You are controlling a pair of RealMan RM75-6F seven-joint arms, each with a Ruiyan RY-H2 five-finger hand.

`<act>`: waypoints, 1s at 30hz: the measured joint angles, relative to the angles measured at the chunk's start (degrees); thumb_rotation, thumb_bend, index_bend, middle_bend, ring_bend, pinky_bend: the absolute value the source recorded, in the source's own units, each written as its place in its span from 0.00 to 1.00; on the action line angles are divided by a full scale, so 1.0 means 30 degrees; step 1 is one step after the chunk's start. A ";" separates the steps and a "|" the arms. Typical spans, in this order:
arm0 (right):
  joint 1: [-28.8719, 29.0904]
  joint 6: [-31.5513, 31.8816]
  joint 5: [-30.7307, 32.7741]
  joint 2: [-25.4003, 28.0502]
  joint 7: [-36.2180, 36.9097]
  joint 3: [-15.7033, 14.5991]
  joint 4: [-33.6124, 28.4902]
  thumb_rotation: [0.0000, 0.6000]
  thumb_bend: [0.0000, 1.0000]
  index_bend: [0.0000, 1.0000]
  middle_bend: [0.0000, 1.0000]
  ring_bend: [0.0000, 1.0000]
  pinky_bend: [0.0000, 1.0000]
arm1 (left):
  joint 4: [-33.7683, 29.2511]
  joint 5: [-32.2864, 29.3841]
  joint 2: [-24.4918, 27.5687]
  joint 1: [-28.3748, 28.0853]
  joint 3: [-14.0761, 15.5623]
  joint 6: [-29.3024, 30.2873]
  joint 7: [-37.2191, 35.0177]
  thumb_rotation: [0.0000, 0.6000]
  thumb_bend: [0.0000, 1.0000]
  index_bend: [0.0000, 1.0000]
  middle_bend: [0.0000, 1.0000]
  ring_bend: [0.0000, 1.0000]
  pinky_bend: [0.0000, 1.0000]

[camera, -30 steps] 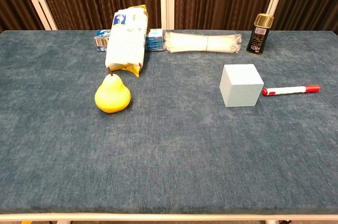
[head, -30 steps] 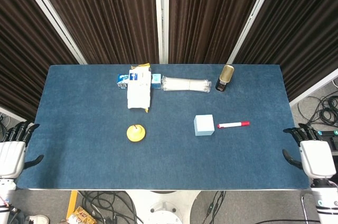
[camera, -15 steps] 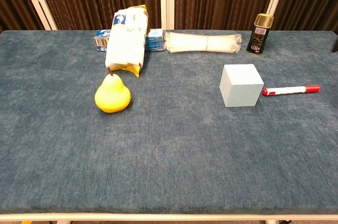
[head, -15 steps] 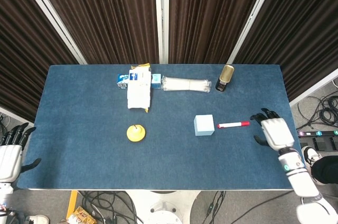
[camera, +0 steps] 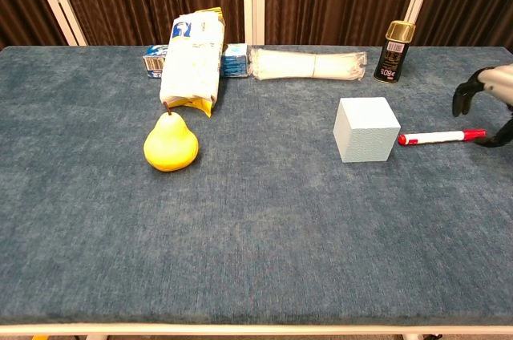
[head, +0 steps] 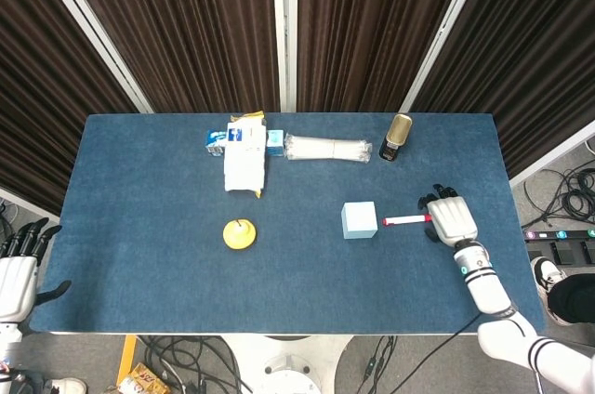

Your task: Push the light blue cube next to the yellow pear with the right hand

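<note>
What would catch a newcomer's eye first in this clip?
The yellow pear stands bright against the blue table, left of centre. The light blue cube sits well apart, right of centre, beside a red marker. The right hand hangs open over the marker's far end.

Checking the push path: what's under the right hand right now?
The right hand hovers over the cap end of the red marker, hiding that end from the head camera. The chest view shows the marker lying on the blue table.
</note>
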 measured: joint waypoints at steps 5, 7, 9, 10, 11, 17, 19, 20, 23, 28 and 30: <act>0.0463 -0.0312 0.0156 -0.1089 0.0250 0.0017 0.1455 1.00 0.18 0.44 0.41 0.12 0.19 | 0.0078 -0.0030 -0.0043 0.0019 -0.0018 -0.0030 -0.0091 1.00 0.10 0.22 0.20 0.12 0.18; 0.0640 -0.0448 0.0207 -0.1490 0.0324 0.0017 0.2005 1.00 0.18 0.45 0.42 0.12 0.19 | 0.0103 -0.0012 -0.0046 0.0031 -0.0025 -0.0003 -0.0140 1.00 0.10 0.22 0.20 0.12 0.18; 0.0779 -0.0558 0.0243 -0.1868 0.0422 0.0002 0.2488 1.00 0.18 0.45 0.43 0.12 0.19 | 0.0157 -0.0019 -0.0060 0.0070 -0.0029 0.0036 -0.0224 1.00 0.10 0.22 0.20 0.12 0.18; 0.0831 -0.0602 0.0255 -0.2009 0.0470 -0.0008 0.2670 1.00 0.18 0.46 0.43 0.12 0.19 | 0.0177 -0.0052 -0.0065 0.0087 -0.0027 0.0025 -0.0256 1.00 0.10 0.22 0.20 0.12 0.18; 0.0880 -0.0638 0.0261 -0.2138 0.0519 -0.0017 0.2838 1.00 0.18 0.46 0.43 0.12 0.19 | 0.0209 -0.0110 -0.0074 0.0107 -0.0023 -0.0007 -0.0299 1.00 0.10 0.22 0.20 0.12 0.18; 0.1146 -0.0826 0.0278 -0.2598 0.0822 -0.0051 0.3535 1.00 0.19 0.47 0.44 0.13 0.19 | 0.0392 -0.0139 -0.0137 0.0138 -0.0016 -0.0077 -0.0468 1.00 0.10 0.22 0.20 0.12 0.18; 0.1217 -0.0936 0.0307 -0.2661 0.0844 -0.0066 0.3681 1.00 0.21 0.48 0.45 0.13 0.19 | 0.0451 -0.0146 -0.0165 0.0135 -0.0030 -0.0096 -0.0504 1.00 0.10 0.22 0.20 0.12 0.18; 0.1242 -0.0980 0.0315 -0.2688 0.0847 -0.0079 0.3741 1.00 0.22 0.49 0.46 0.14 0.19 | 0.0479 -0.0148 -0.0177 0.0131 -0.0034 -0.0115 -0.0520 1.00 0.10 0.22 0.20 0.12 0.18; 0.1303 -0.1052 0.0309 -0.2773 0.0885 -0.0143 0.3867 1.00 0.27 0.51 0.47 0.15 0.19 | 0.0539 -0.0145 -0.0202 0.0142 -0.0040 -0.0113 -0.0579 1.00 0.10 0.22 0.20 0.12 0.18; 0.1347 -0.1071 0.0258 -0.2770 0.0950 -0.0225 0.3878 1.00 0.34 0.57 0.53 0.18 0.20 | 0.0642 -0.0155 -0.0238 0.0178 -0.0036 -0.0115 -0.0652 1.00 0.10 0.22 0.20 0.12 0.18; 0.1324 -0.0990 0.0220 -0.2673 0.0993 -0.0245 0.3780 1.00 0.34 0.58 0.53 0.18 0.21 | 0.0636 -0.0158 -0.0241 0.0190 -0.0045 -0.0106 -0.0677 1.00 0.10 0.22 0.20 0.12 0.18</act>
